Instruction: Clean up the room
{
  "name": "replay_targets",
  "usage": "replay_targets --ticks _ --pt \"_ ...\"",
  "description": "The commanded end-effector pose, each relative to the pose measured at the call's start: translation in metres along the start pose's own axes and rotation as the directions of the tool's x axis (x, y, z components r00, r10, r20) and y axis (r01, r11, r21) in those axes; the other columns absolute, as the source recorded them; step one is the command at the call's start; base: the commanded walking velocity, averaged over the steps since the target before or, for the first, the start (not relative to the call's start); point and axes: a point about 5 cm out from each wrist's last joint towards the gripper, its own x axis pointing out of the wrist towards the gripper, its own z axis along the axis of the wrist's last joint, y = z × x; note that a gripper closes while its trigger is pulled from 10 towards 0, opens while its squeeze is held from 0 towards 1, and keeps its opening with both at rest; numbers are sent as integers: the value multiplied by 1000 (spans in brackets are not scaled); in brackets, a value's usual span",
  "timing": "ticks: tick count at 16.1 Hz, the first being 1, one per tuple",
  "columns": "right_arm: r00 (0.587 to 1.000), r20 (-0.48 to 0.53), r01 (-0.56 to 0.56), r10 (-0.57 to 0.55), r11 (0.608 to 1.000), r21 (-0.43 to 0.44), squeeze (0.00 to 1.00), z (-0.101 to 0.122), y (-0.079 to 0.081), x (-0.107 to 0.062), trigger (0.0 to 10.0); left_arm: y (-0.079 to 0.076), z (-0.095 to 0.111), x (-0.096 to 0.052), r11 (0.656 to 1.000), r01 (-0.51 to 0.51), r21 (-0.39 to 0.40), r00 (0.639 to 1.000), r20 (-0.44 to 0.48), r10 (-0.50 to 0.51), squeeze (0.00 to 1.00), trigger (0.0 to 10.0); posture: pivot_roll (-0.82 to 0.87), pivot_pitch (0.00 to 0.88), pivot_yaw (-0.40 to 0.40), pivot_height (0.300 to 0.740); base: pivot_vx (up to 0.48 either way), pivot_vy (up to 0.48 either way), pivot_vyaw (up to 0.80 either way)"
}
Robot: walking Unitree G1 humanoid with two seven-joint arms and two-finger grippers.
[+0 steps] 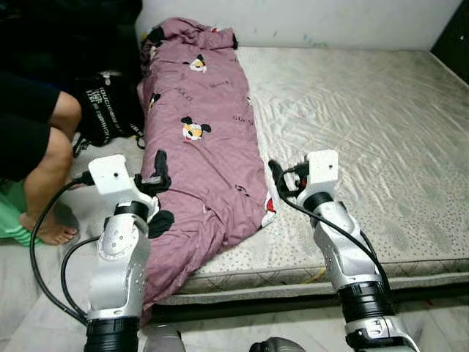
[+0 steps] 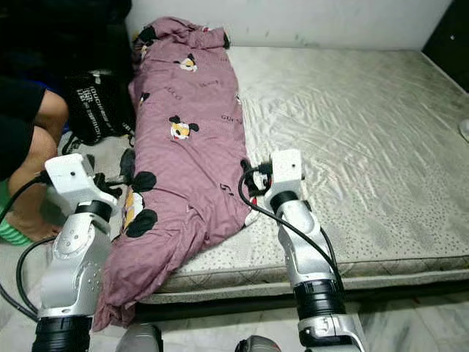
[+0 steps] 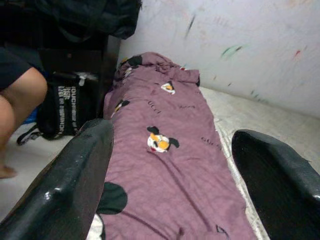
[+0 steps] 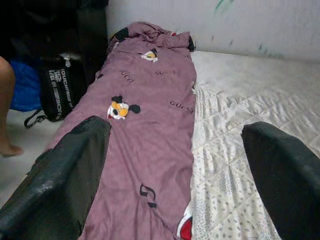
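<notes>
On mattress (image 1: pixel 381 132): one mauve blanket (image 1: pixel 198 147); left end effector (image 1: pixel 157 176), right end effector (image 1: pixel 278 180) spread, apparently empty.

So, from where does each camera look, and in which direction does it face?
Left eye view: on the head, looking forward and down at the purple blanket on the mattress; both arms, left gripper, right gripper.
Right eye view: same scene, shifted slightly sideways.
Left wrist view: along its open fingers up the blanket.
Right wrist view: likewise, fingers open.
Shared: blanket, black bag, a person's leg.
</notes>
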Motion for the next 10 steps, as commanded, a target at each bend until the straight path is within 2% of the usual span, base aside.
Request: replay_targets --ticks 1,10 --pt "1000 5 10 -10 1000 5 0 2 -1 -1 10000 2 3 -1 1000 -12 10 1000 7 12 0 10000 46 66 -55 740 0 0 0" --pt "1000 3 10 -10 1000 6 0 3 -1 -1 10000 2 3 -2 1000 -13 10 1000 5 13 0 10000 46 66 -55 740 0 0 0"
